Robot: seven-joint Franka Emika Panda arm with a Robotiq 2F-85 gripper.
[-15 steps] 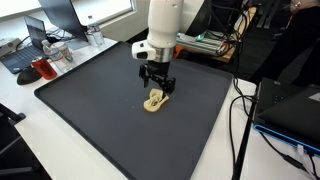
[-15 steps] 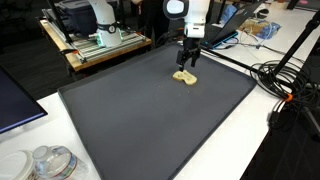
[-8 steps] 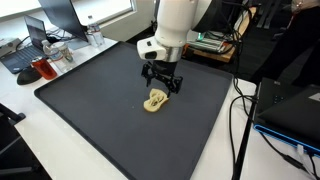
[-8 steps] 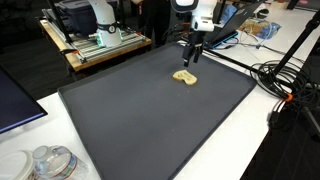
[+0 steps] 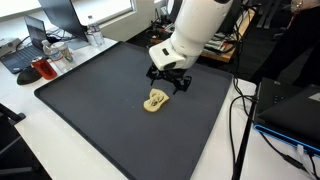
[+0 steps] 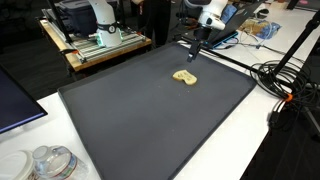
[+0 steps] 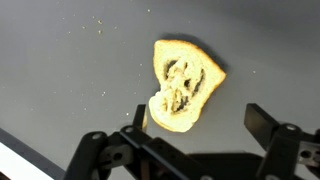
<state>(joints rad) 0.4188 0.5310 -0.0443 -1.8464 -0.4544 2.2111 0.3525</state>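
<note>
A pale yellow piece of bread with a brown, worn middle [image 5: 155, 99] lies flat on the dark grey mat [image 5: 90, 110]; it also shows in an exterior view [image 6: 184, 76] and in the wrist view [image 7: 183, 84]. My gripper [image 5: 169, 82] hangs open and empty above and just behind the bread, lifted clear of it. In the wrist view the two fingers [image 7: 205, 118] stand wide apart with the bread's lower edge between and beyond them. In an exterior view the gripper [image 6: 193, 52] hovers above the mat near its far edge.
Desk clutter with laptops, a red mug [image 5: 43, 68] and jars [image 5: 94, 36] lies beyond one mat edge. A rack with my own base [image 6: 95, 40] stands behind. Cables [image 6: 285, 80] run beside the mat. Plastic containers [image 6: 45, 162] sit near the front corner.
My gripper has risen and pulled back away from the bread, which stays lying on the mat. The arm has tilted back toward the mat's far edge.
</note>
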